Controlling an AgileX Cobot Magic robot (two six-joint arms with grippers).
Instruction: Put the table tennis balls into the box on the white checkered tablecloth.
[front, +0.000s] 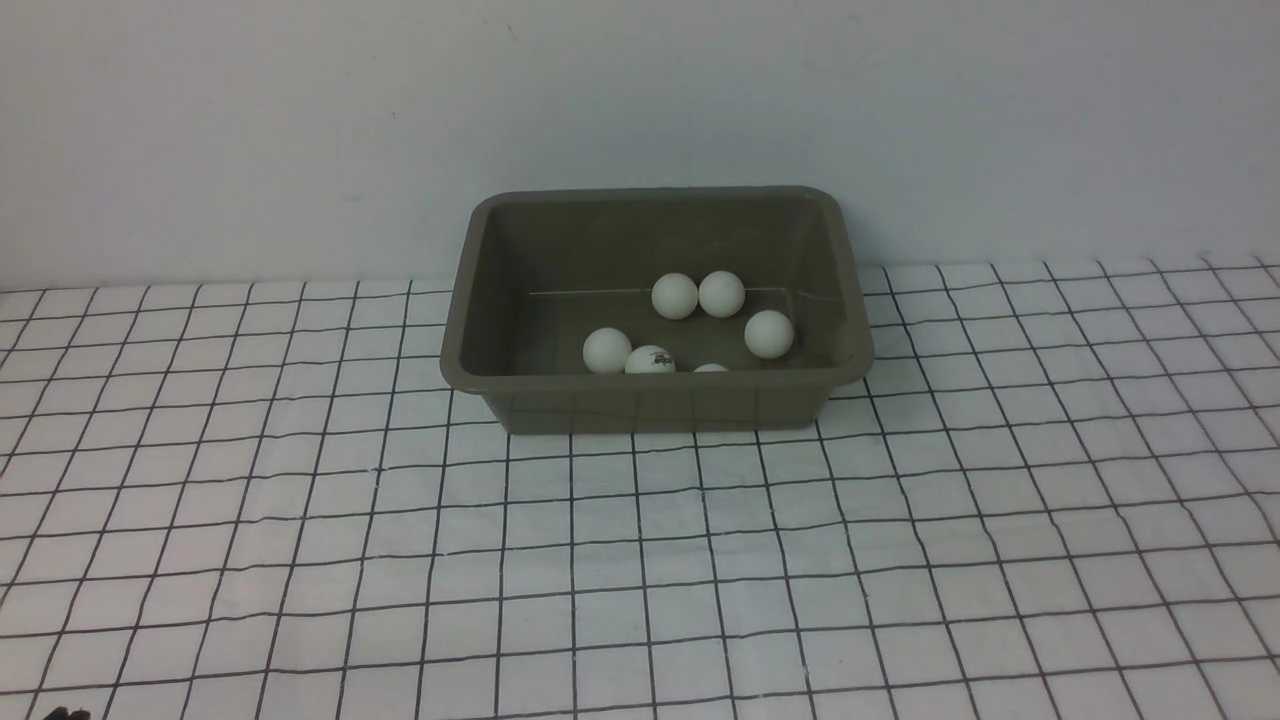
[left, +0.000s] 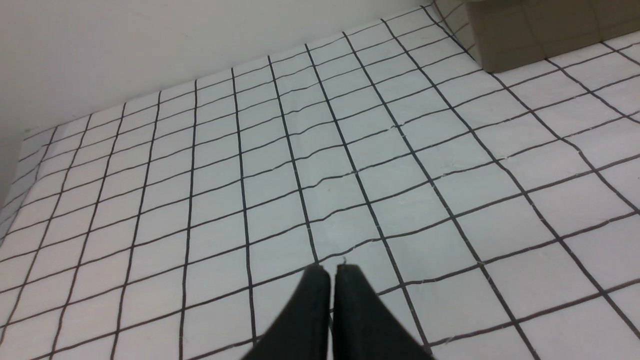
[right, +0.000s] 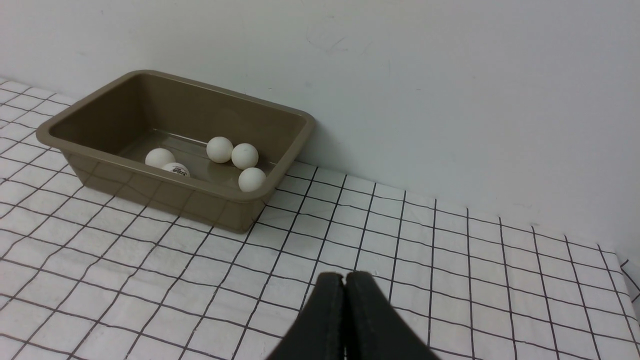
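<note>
The olive-grey box (front: 655, 398) is parked at the far side of the white checkered tablecloth (front: 640, 560), right up near the wall. Six table tennis balls (front: 675, 296) can be counted inside it from the front, one mostly hidden behind the near rim, one printed with a dark mark. The left gripper (left: 332, 270) and right gripper (right: 344, 276) are both pressed together, nothing pinched, held over bare cloth.

Each tool (left: 331, 272) (right: 344, 280) has two matte black, tapering fingers.
</note>
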